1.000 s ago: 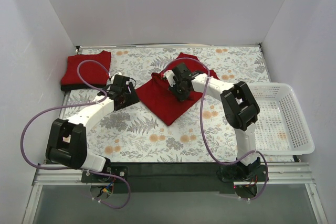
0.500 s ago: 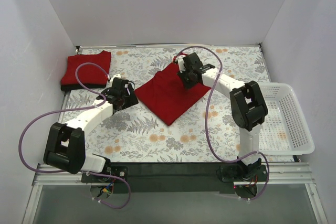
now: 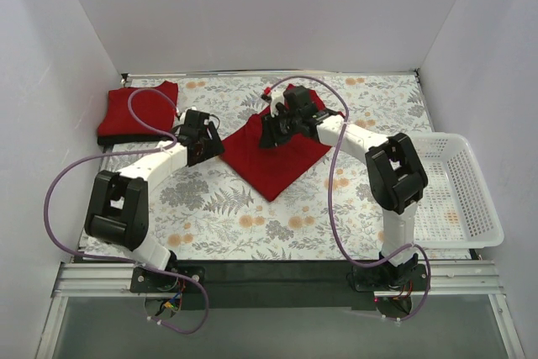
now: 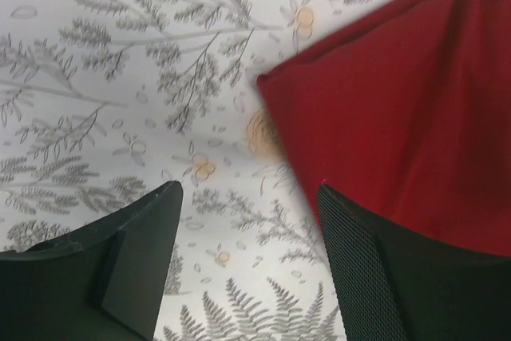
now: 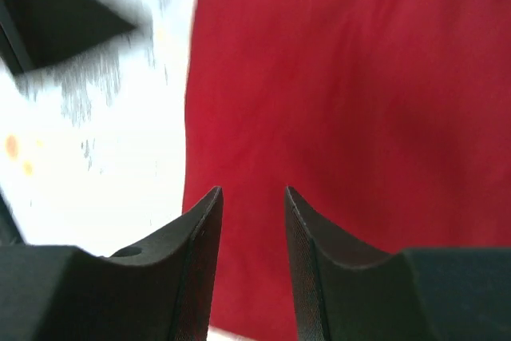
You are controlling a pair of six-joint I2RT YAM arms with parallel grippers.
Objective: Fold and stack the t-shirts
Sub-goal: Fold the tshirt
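**Item 1: stack** (image 3: 139, 113). Folded red cloth over a black layer. It sits at the far-left corner of the floral table cover (image 3: 252, 224), well apart from both arm tips.

**Item 2: left gripper** (image 3: 200, 135). It is just beside the left corner of item 3. The jaws are released and stand wide, with only patterned cover between them and nothing held.

**Item 3: red t-shirt** (image 3: 273, 170). Folded flat at the table's centre, lying as a diamond.
- 1 corner points at the left gripper and 1 at the near edge.
- The long axis seems to run near-left to far-right, though this is hard to be sure of.
- In the left wrist view the shirt's corner lies ahead of the gap and to its right, not between the jaws.
- The right finger (image 4: 375, 277) overlaps the cloth edge in that view. Whether it touches cannot be told.

**Item 4: right gripper** (image 3: 273, 128). It is over the far-left part of item 3. The wrist view is blurred. The fingers stand apart by a narrow gap with red cloth visible beyond it, so the jaws read as released and nothing appears pinched.

**Item 5: basket** (image 3: 471, 208). White lattice at the right edge, well apart from item 3.

**Assessment.** Item 3 looks folded, but the step in hand is probably still arranging it in place.
- Item 1 lies left of and beyond item 3.
- The left arm sits between the 2, so it is the nearer arm.
- To take the corner, the left gripper would need to shift right until the cloth enters the gap.
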